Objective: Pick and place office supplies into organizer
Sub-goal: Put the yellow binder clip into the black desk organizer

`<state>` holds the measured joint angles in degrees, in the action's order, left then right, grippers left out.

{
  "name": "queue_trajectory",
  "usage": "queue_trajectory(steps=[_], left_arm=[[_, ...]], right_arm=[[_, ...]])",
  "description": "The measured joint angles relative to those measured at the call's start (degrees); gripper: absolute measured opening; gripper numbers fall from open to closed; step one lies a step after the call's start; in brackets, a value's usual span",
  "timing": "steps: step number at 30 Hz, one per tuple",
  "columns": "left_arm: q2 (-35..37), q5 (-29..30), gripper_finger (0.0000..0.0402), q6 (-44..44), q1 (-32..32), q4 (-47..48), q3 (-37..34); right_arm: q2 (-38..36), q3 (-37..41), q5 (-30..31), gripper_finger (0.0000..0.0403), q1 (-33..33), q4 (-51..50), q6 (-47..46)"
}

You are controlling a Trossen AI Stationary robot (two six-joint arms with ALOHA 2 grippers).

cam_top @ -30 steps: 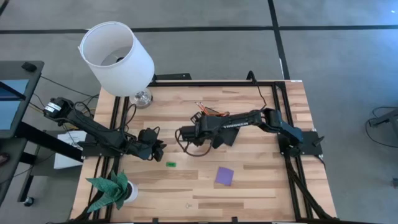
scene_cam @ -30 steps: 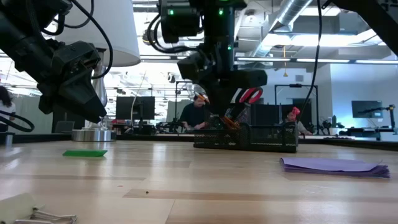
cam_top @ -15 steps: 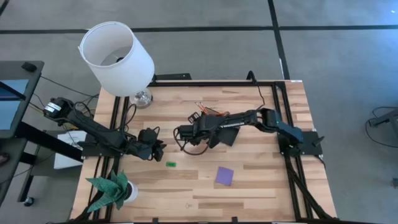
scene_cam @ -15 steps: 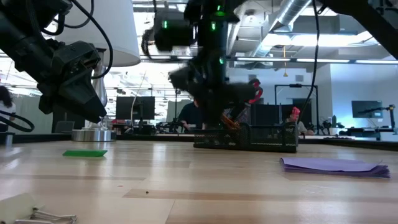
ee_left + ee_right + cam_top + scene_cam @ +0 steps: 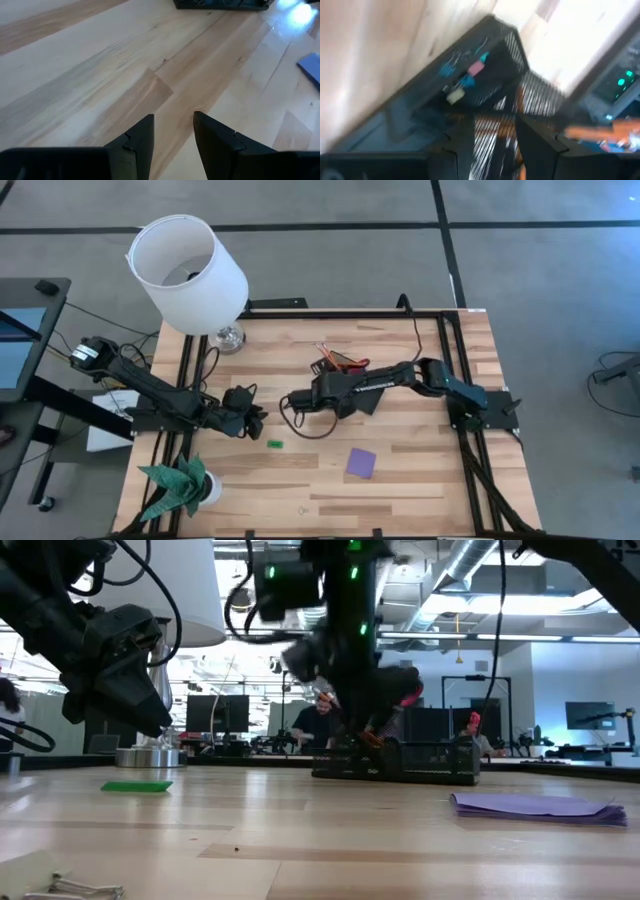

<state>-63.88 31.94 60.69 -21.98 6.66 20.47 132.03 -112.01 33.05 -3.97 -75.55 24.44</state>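
Observation:
The black organizer [image 5: 366,402] stands mid-table, mostly under my right arm. Red-handled scissors [image 5: 338,362] and orange pencils [image 5: 324,350] stick out of its far section. In the right wrist view its mesh compartments [image 5: 485,75] fill part of the picture. My right gripper [image 5: 330,395] hovers over it, open, with nothing between its fingers [image 5: 492,145]. A purple note pad [image 5: 361,463] and a small green piece [image 5: 275,444] lie flat on the wood nearer the near edge. My left gripper [image 5: 250,420] waits open at the left, above bare table [image 5: 174,127].
A white-shaded lamp [image 5: 190,265] stands at the far left corner and a green paper plant [image 5: 180,485] at the near left corner. A metal clip [image 5: 70,888] lies near the near edge. Bare wood separates the organizer and the note pad [image 5: 540,806].
My right gripper has swung and tipped quickly above the organizer, shifting slightly toward the near edge, and shows blurred in the low view. The scissors and pencils show more in the high view now.

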Motion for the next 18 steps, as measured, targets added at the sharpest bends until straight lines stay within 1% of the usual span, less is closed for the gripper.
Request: queue_trajectory(steps=[4, 8, 12, 14, 18], left_arm=[[0.0, -0.2, 0.0128, -0.8, 0.0, -4.9, 0.0], [0.0, -1.7, 0.0128, -8.4, -1.6, -14.3, 0.0], [0.0, -2.3, 0.0128, -18.4, -6.2, -25.1, 0.0], [0.0, -3.3, 0.0128, -21.3, -9.2, -28.3, 0.1], [-0.3, -3.5, 0.0128, -25.5, -16.2, -26.4, 2.9]], right_arm=[[-0.6, -3.4, -0.6, 0.0132, -3.2, -6.5, -9.1], [-0.6, -6.1, -6.1, 0.0127, -6.7, -14.2, -17.1], [-2.1, -6.3, -10.9, 0.0122, -10.0, -14.5, -24.7], [-4.2, -6.5, -10.8, 0.0122, -11.7, -14.5, -27.0], [-9.3, -5.9, -9.8, 0.0122, -15.1, -13.2, -33.8]])
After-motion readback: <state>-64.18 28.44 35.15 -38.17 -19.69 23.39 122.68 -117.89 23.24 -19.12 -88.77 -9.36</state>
